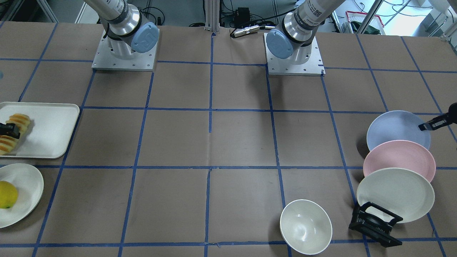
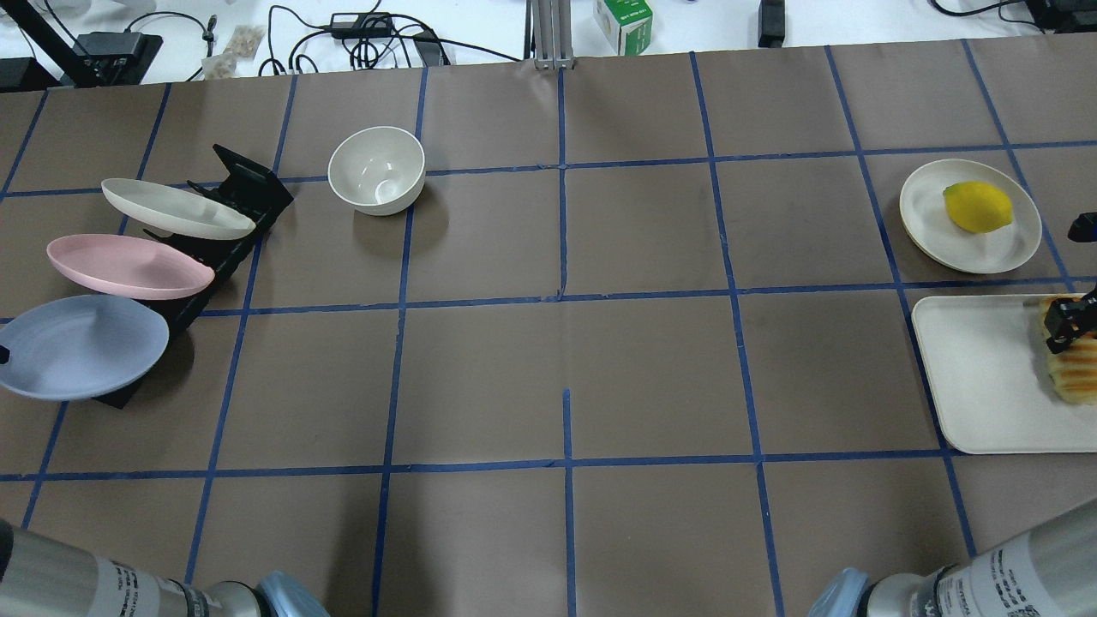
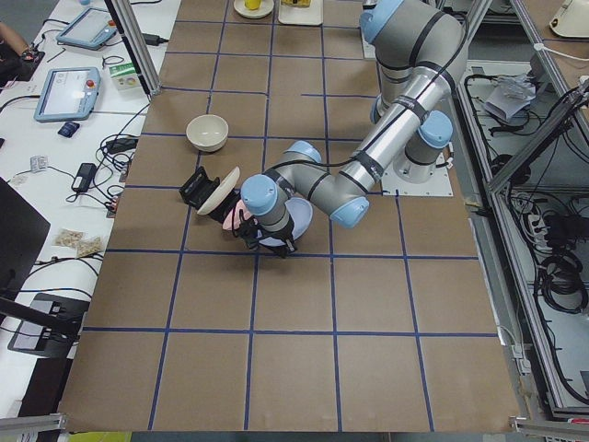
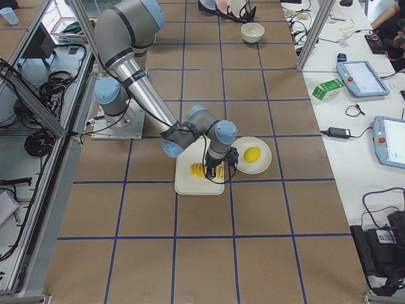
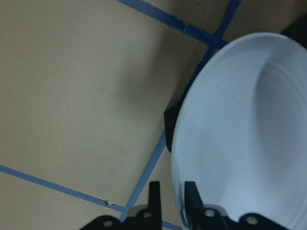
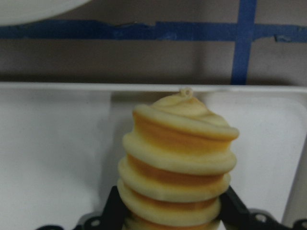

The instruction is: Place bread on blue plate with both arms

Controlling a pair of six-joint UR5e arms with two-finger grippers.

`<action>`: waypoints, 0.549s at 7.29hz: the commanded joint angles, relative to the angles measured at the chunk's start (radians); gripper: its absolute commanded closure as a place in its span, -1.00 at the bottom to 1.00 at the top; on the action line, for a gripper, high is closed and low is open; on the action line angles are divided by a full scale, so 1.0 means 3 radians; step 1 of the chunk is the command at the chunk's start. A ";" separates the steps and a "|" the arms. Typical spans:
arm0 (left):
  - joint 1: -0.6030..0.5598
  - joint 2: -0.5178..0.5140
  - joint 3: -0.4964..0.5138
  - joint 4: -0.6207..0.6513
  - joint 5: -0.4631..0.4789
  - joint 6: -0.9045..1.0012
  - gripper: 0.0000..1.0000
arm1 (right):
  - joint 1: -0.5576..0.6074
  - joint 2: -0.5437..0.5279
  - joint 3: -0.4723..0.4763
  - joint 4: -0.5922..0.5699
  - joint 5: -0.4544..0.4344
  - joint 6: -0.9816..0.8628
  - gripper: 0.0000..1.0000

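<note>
Bread [image 2: 1073, 360] lies on the tray [image 2: 986, 386], the blue plate [image 2: 77, 347] far across the table [image 2: 566, 360]

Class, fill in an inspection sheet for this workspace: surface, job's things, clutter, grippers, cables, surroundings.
Surface: brown table gridded with blue tape.
Job's things: ridged yellow-orange toy bread on the cream rectangular tray; round lavender-blue plate leaning in the black rack.
Clutter: pink plate, cream plate, white bowl, yellow lemon on a small cream plate.
Grippers: right gripper closing on the bread; left gripper astride the blue plate's rim.
Cables: behind the table's far edge.
Surroundings: green carton.
</note>
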 commanded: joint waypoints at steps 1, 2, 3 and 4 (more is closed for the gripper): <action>-0.0022 0.0044 0.0037 -0.0020 0.0010 -0.0004 1.00 | 0.0010 -0.0208 -0.0031 0.0207 0.0017 0.0006 0.95; -0.0032 0.0064 0.0073 -0.0020 0.0000 0.0001 1.00 | 0.0030 -0.0346 -0.0031 0.0349 0.0032 0.0011 0.95; -0.0042 0.0100 0.0144 -0.0046 0.0016 0.0006 1.00 | 0.0055 -0.0464 -0.0031 0.0548 0.0052 0.0072 0.94; -0.0053 0.0131 0.0221 -0.0188 0.0051 0.0011 1.00 | 0.0111 -0.0612 -0.0026 0.0646 0.0194 0.0072 0.94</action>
